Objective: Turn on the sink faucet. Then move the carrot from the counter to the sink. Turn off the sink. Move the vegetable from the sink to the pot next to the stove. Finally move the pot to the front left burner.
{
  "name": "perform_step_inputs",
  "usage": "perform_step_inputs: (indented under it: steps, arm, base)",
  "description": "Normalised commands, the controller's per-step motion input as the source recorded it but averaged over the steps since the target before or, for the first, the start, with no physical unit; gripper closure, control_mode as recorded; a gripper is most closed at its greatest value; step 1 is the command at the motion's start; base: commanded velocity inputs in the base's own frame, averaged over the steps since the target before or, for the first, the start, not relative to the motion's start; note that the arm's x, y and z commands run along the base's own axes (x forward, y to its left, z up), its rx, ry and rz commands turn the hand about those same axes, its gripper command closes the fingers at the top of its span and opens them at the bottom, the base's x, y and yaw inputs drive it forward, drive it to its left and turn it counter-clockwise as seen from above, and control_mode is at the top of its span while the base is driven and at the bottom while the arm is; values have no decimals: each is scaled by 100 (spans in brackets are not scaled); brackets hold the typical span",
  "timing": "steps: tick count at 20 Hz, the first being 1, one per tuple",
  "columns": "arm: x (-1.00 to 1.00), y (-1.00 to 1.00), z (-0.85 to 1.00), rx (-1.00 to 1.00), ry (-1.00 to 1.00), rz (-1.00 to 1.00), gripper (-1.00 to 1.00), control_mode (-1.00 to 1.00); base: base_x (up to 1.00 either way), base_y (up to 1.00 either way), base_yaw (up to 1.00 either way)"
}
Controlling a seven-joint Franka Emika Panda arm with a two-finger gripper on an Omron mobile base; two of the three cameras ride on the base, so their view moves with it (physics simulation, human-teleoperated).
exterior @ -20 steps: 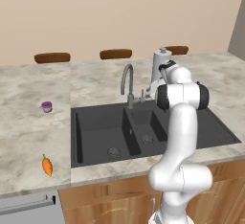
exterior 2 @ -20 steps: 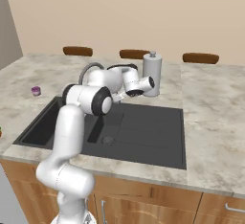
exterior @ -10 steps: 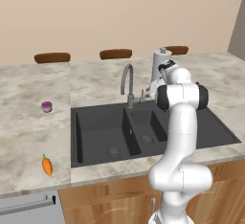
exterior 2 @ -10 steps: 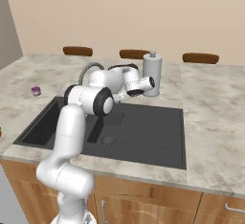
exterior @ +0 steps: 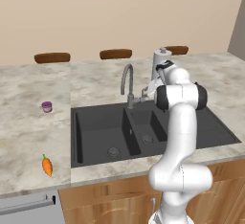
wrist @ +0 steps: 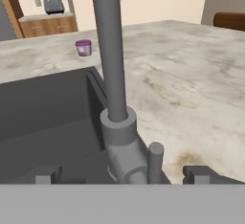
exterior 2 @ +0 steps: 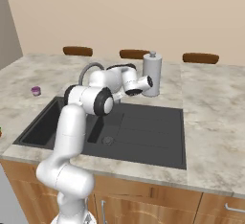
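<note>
My claw point(wrist: 122, 175) stands released, its dark tips cut off low on either side of the slim grey metal gooseneck faucet point(wrist: 115, 89), the stubby side lever point(wrist: 154, 162) between them. The small orange tapered carrot point(exterior: 47, 165) lies on the marbled beige stone counter point(exterior: 28, 137), left of the charcoal double sink point(exterior: 100, 127).

The open pincer point(wrist: 122, 176) straddles the faucet point(wrist: 115, 74) base lever point(wrist: 154, 161). The spout blocks straight ahead at 12 o'clock; bare desk point(wrist: 191, 89) lies free toward 2 o'clock.
</note>
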Motion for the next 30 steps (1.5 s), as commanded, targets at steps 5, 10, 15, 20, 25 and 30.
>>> perform_step_inputs:
  steps: [5, 10, 15, 20, 25, 30]
  arm:
    - [11, 8, -1, 0, 0, 0, -100, -100]
    - [9, 6, -3, 0, 0, 0, -100, -100]
    - [1, 13, -5, 0, 0, 0, -100, -100]
    - [0, 8, -5, 0, 0, 0, -100, -100]
    - [1, 15, -7, 0, 0, 0, 100, -100]
    - [1, 8, -5, 0, 1, 0, 100, -100]
  base:
    - [0, 0, 0]
    - [0, 0, 0]
    - [0, 0, 0]
    - [0, 0, 0]
    - [0, 0, 0]
    - [0, 0, 0]
